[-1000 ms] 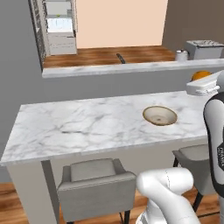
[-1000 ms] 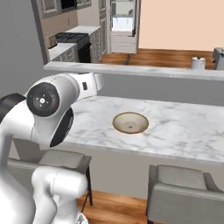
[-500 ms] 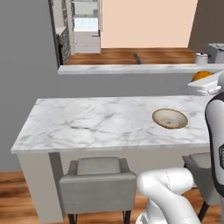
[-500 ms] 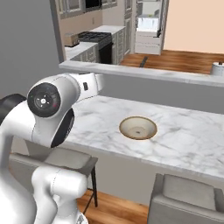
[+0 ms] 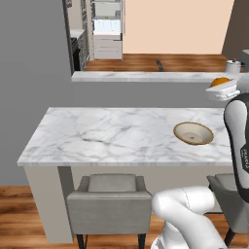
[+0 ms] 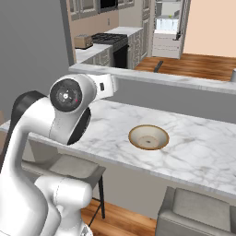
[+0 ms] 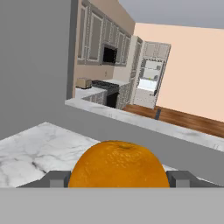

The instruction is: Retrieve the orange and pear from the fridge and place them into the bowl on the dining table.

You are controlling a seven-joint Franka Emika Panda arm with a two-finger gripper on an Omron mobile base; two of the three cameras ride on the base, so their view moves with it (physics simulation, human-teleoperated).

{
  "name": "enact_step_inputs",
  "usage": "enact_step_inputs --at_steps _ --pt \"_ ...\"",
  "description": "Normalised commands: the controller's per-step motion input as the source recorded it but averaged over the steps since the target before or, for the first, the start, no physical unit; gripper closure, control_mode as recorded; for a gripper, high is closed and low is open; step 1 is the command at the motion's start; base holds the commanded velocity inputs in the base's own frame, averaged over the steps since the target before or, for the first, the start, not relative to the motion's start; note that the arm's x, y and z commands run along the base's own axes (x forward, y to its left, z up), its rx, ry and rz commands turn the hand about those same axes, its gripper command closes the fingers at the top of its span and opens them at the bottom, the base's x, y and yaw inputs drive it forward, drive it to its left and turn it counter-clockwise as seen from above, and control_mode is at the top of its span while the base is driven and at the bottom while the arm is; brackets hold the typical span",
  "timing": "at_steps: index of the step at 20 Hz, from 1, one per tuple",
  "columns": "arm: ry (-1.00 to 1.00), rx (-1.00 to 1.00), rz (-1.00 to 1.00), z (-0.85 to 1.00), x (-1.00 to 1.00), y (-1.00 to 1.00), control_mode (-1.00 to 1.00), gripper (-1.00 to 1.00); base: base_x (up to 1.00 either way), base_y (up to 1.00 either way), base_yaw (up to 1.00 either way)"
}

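The orange [image 7: 119, 164] sits between my fingertips [image 7: 57, 178], and my gripper [image 7: 118, 180] is shut on it. From the left base view the orange [image 5: 220, 81] and gripper [image 5: 222, 90] hang high at the right edge, beyond and above the tan bowl [image 5: 193, 133]. The bowl [image 6: 148, 137] stands empty on the marble dining table [image 5: 107, 131], towards its right end. Far back, past the ledge, the fridge [image 5: 107, 29] stands open with its shelves showing [image 6: 168, 23]. The pear is out of view.
A higher marble ledge [image 5: 146, 76] on a grey wall runs behind the table. Grey chairs [image 5: 109, 194] [image 6: 198, 212] are tucked under the table's near edge. A stove and cabinets [image 6: 103, 39] line the kitchen beyond. My own arm [image 6: 69, 106] blocks the left of the right base view.
The whole picture has shifted, so the base has driven: the table and bowl sit a little farther right and nearer. The orange stays in the shut gripper.
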Motion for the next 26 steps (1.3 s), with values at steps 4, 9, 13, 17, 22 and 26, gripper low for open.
enact_step_inputs --at_steps 4,9,13,17,22,26 --pt "0.17 0.00 0.00 -0.22 0.85 -0.65 -1.00 1.00 0.00 0.00 0.00" --pt "0.17 0.01 0.00 -0.34 0.79 -0.74 -1.00 1.00 0.00 0.00 0.00" --pt "0.24 0.00 0.00 -0.53 0.72 -0.42 -1.00 1.00 0.00 0.00 0.00" --pt "0.28 0.00 0.00 -0.73 0.71 -0.19 -1.00 1.00 0.00 0.00 0.00" --pt "0.25 0.00 0.00 -0.79 0.67 -0.08 -1.00 1.00 0.00 0.00 0.00" --pt "0.16 0.00 0.00 -0.65 0.50 -0.13 -1.00 1.00 0.00 0.00 0.00"
